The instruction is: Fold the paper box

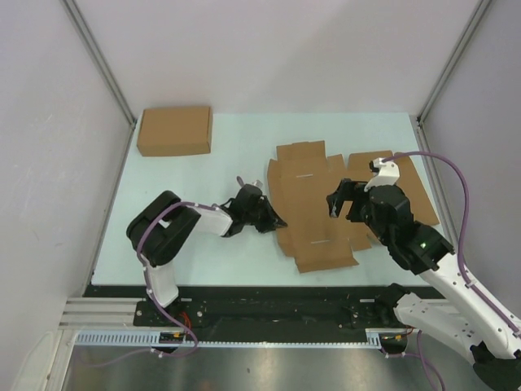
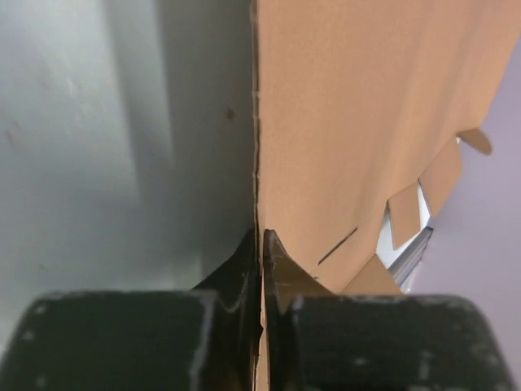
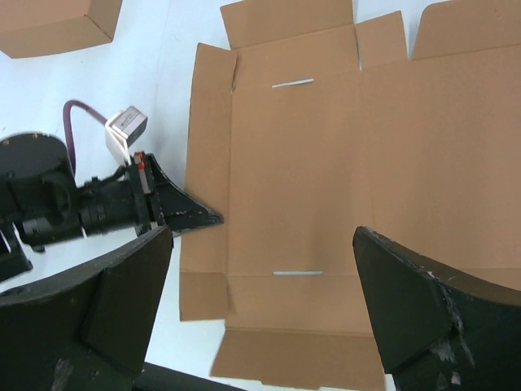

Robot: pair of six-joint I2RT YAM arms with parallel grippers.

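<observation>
The paper box [image 1: 317,213] is a flat brown die-cut sheet with flaps and tabs, lying right of the table's centre. My left gripper [image 1: 279,221] reaches in from the left and is shut on the sheet's left side flap. In the left wrist view the two fingertips [image 2: 272,254] pinch the thin cardboard edge [image 2: 358,122]. My right gripper [image 1: 346,204] hovers open and empty above the sheet's right half. In the right wrist view its wide-spread fingers [image 3: 423,314] frame the sheet [image 3: 309,179], and the left gripper [image 3: 199,215] shows on the flap.
A ready-made flat brown cardboard box [image 1: 175,130] lies at the table's far left corner, also in the right wrist view [image 3: 49,24]. White walls and metal posts enclose the pale table [image 1: 203,179] on three sides.
</observation>
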